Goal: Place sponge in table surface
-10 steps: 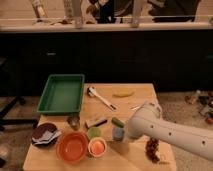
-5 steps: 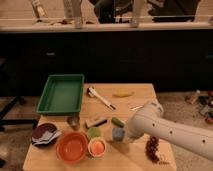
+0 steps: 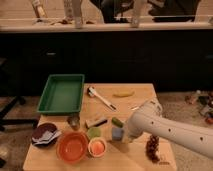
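My gripper [image 3: 121, 134] holds the grey-blue sponge [image 3: 117, 133] low over the wooden table surface [image 3: 135, 97], just right of the orange bowl [image 3: 73, 147].

Your sponge [image 3: 117, 133], a small grey-blue block, is sitting at the gripper [image 3: 121, 134], low over the near middle of the surface [image 3: 135, 95]. That light wooden, plank-grained surface is lying flat under it, stretching far and right. You cannot tell whether the sponge is touching the wood.
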